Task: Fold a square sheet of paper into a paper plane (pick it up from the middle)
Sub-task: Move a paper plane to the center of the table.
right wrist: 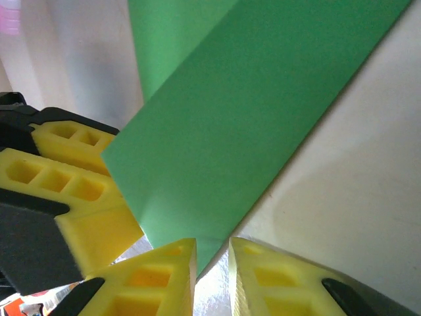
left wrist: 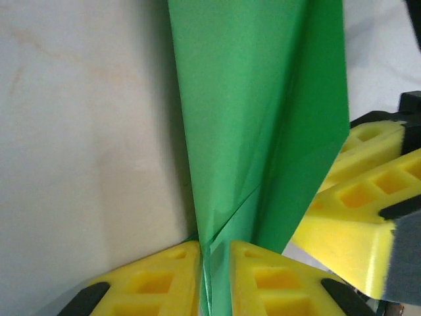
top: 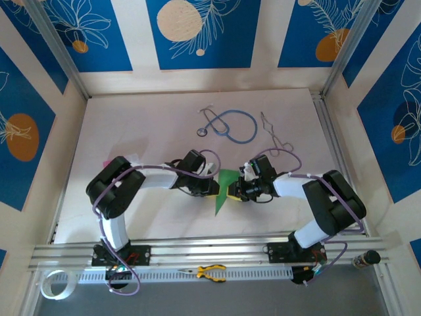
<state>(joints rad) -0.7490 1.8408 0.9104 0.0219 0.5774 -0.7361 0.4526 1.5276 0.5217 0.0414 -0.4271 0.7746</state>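
Left wrist: left gripper (left wrist: pixel 214 257) slightly open around green paper (left wrist: pixel 263 118); right gripper (right wrist: pixel 212 255) slightly open at paper's corner.

The green sheet (top: pixel 222 191) is sitting mid-table, nearer the near edge than the far one. It is looking plain, bright, matte and unmarked. It is already partly folded, tapering into a long wedge whose tip is pointing toward the near side, a little left. A long straight crease is running down its length, with layers overlapping on a diagonal. The left gripper (left wrist: pixel 214 245) is slightly open around its narrow end; the right gripper (right wrist: pixel 212 240) is slightly open at a corner.
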